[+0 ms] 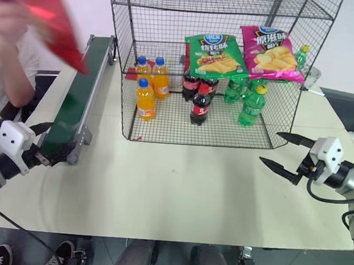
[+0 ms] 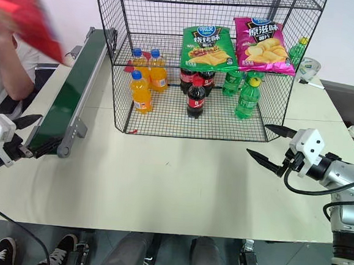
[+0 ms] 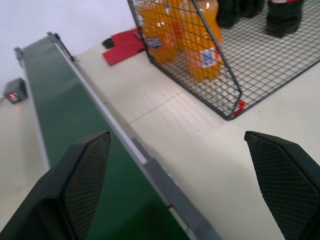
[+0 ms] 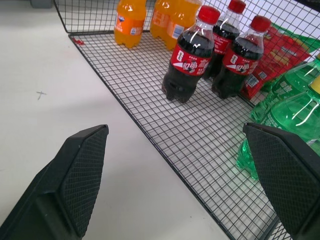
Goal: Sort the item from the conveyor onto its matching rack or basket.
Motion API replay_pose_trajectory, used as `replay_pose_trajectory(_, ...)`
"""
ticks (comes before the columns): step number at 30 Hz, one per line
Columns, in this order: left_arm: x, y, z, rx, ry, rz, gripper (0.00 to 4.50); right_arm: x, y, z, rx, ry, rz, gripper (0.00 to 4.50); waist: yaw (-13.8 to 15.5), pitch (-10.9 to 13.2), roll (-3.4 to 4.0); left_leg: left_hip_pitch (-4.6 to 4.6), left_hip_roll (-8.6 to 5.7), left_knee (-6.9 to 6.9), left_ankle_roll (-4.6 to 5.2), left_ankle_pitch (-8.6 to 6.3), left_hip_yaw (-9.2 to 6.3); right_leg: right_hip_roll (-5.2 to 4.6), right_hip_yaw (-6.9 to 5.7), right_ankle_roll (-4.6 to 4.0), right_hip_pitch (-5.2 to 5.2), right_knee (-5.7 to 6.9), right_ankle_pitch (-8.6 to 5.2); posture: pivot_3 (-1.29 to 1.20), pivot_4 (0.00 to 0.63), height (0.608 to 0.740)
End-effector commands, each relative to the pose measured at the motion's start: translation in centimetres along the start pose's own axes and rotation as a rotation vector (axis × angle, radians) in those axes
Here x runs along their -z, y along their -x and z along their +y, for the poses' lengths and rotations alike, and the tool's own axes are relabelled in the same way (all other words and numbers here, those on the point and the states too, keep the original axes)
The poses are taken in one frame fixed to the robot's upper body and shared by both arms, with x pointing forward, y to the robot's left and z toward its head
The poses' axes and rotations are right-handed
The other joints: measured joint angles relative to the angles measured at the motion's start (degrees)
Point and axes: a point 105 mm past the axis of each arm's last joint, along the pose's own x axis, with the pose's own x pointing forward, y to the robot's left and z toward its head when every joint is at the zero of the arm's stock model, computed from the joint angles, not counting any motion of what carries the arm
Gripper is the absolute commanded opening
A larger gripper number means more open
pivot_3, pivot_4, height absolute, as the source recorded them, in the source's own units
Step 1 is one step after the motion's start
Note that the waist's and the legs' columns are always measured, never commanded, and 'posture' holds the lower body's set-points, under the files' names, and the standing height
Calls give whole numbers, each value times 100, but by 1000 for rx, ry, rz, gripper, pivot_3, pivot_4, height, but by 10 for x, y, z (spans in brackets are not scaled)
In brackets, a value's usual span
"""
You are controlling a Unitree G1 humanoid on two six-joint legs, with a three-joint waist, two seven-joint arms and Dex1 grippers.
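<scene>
A pale table (image 1: 178,194) is shared by the conveyor (image 1: 75,100) on the left and the black wire rack (image 1: 219,68) behind. The red crisp bag (image 1: 48,18) is held in the air to the left of the belt by a person's hand (image 1: 6,8), not yet laid down. The left gripper (image 3: 185,185) and right gripper (image 4: 185,180) are held wide open and empty. Waiting is judged the step in hand; next, the bag must be grasped from the belt.

Black wire rack (image 1: 276,125), matt belt (image 1: 75,100)
</scene>
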Motion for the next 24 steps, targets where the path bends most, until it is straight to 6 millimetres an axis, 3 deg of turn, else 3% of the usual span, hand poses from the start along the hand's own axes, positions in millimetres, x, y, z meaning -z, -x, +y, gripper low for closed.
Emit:
replay_pose_trajectory(1, -9, 1, 2, -19, -44, -21, 4464, -13, -4, -3, 5, 36, -53, 4500, 3, 0, 0, 0, 0, 0, 0, 0, 0, 0, 0, 0, 0, 0, 0, 0, 150, 740)
replay_pose_trajectory(24, -8, 8, -2, -30, -50, -6, 4464, -24, -27, 16, -82, 1, -111, 4500, -4, 1, 1, 0, 0, -3, 0, 0, 0, 0, 0, 0, -2, -1, 0, 0, 150, 740)
